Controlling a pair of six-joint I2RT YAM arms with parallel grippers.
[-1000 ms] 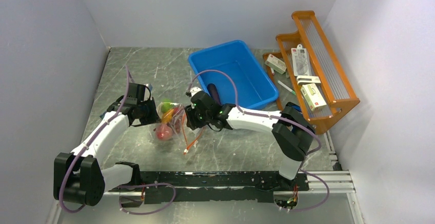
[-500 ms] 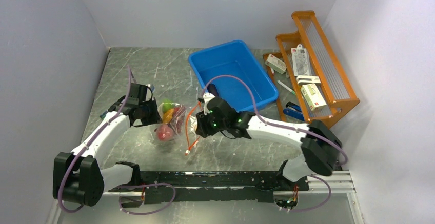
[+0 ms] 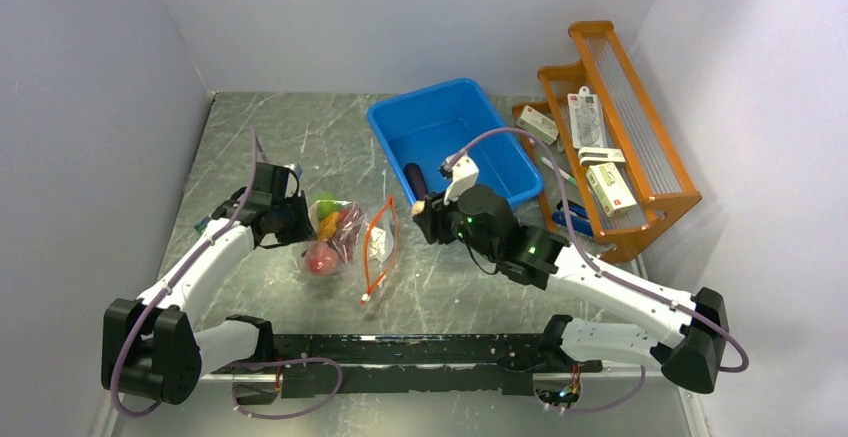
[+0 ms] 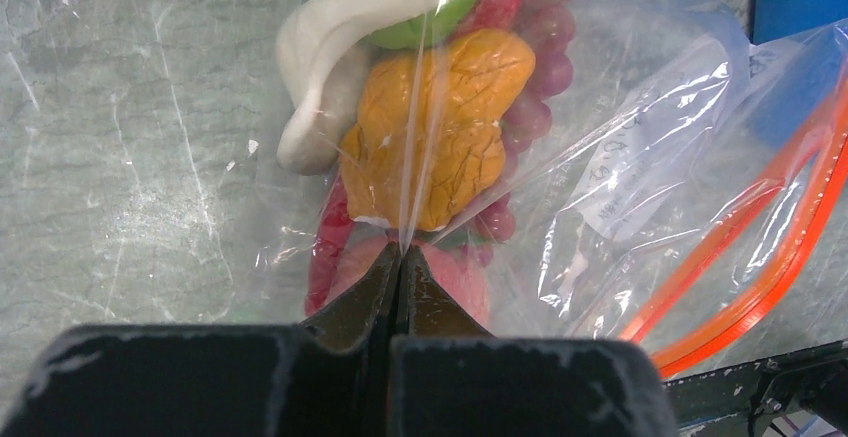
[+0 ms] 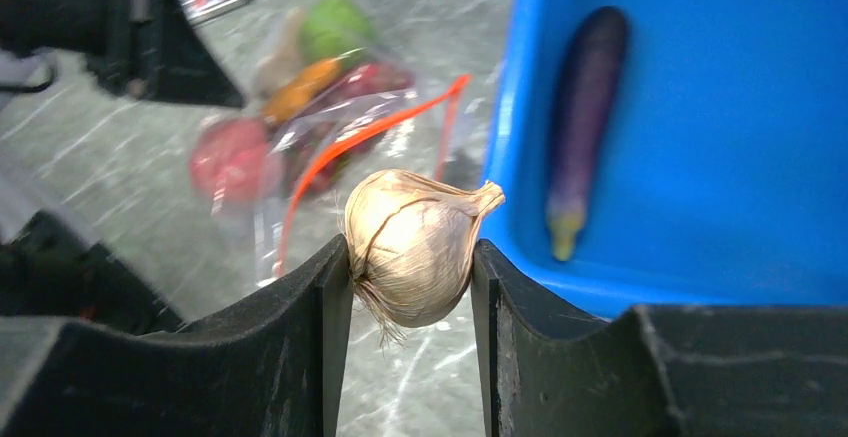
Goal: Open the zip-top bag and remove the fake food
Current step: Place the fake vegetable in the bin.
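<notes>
The zip-top bag [image 3: 345,237] lies on the table, its red-orange zip strip [image 3: 378,247] gaping toward the right. My left gripper [image 4: 400,257] is shut on a fold of the bag's clear plastic [image 4: 640,137] at its closed end. Inside the bag I see fake food: an orange piece [image 4: 440,127], dark red grapes [image 4: 540,67], a green ball [image 4: 400,12] and a pink-red peach [image 4: 455,282]. My right gripper [image 5: 410,249] is shut on a beige bulb [image 5: 415,242], held above the table just left of the blue bin [image 5: 720,107]. A purple eggplant [image 5: 585,137] lies in the bin.
The blue bin [image 3: 470,137] stands at the back centre. An orange wooden rack [image 3: 640,127] with small boxes fills the right side. A blue-handled tool [image 3: 570,219] lies in front of it. Grey walls close in the left, back and right.
My right gripper has drawn back from the bag's mouth with the beige bulb and moved right, toward the blue bin. The left gripper has kept its hold and place.
</notes>
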